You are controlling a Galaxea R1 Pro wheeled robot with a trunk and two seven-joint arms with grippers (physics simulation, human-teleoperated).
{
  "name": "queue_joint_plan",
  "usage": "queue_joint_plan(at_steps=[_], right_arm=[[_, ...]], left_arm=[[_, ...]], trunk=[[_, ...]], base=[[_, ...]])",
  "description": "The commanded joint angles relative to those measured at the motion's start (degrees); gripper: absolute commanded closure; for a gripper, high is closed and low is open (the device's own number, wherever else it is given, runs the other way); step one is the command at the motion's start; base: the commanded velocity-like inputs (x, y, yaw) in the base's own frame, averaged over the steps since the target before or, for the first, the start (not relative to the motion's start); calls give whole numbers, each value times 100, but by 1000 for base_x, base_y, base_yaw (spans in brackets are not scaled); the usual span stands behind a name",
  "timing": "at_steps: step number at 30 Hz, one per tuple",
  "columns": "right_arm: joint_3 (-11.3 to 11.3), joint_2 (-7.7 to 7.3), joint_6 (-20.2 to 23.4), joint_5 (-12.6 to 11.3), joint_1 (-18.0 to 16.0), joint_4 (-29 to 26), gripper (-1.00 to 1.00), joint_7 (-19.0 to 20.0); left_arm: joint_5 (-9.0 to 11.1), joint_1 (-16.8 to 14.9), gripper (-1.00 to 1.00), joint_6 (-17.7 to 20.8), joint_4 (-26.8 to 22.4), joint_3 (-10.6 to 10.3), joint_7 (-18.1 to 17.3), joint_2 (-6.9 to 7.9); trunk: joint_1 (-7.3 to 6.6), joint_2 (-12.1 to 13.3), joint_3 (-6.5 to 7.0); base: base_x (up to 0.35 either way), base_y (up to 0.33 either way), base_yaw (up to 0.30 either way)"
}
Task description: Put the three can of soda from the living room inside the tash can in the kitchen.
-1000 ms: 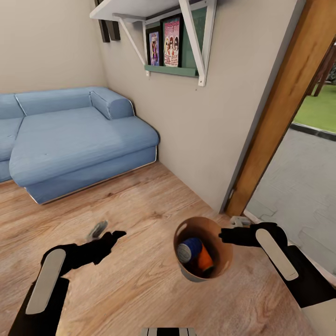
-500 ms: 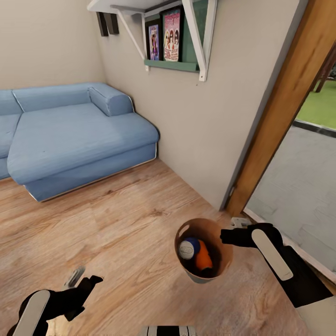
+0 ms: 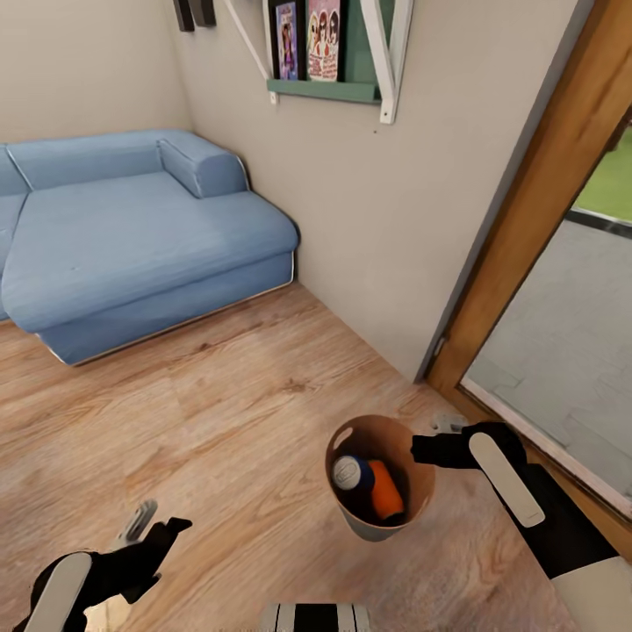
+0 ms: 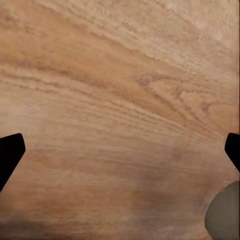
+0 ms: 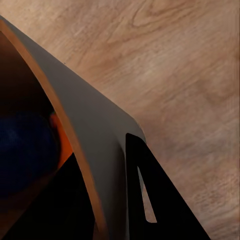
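tash can (image 3: 379, 518), holding a blue can (image 3: 351, 474) and an orange can (image 3: 384, 491), is being held off the living-room floor | rim is being clamped by right gripper (image 3: 425, 451) | left gripper (image 3: 158, 537), fingers apart, is being carried empty, well away

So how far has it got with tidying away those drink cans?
Cans already sit inside the bin: a blue can and an orange can show; a third can't be made out. In hand: the right end effector grips the bin's rim, one finger on each side of the wall. The left end effector is empty. Left: it's beside the sofa, not the kitchen.
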Motion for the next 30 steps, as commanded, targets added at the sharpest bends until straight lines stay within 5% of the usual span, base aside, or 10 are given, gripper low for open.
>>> queue_joint_plan(at_steps=[1,13,20,25,30], right_arm=[[-1,2,0,-144,-3,-2,100,40],[-18,3,0,-146,2,-1,100,93],[-26,3,0,-149,9,-11,100,126],[-28,-5,-74,-109,14,-23,100,758],[-15,-6,-271,-88,20,-19,100,904]], left_arm=[[1,42,-100,5,-28,0,-169,22],[11,676,-100,162,-1394,-219,-1326,174],[11,721,-100,190,-1449,-246,-1488,195],[11,723,-100,191,-1451,-247,-1525,195],[11,723,-100,191,-1451,-247,-1535,195]], trunk=[[2,-2,-22],[33,-18,-288],[51,-27,-443],[51,-27,-443],[51,-27,-443]], base=[[0,0,0],[0,0,0],[0,0,0],[0,0,0],[0,0,0]])
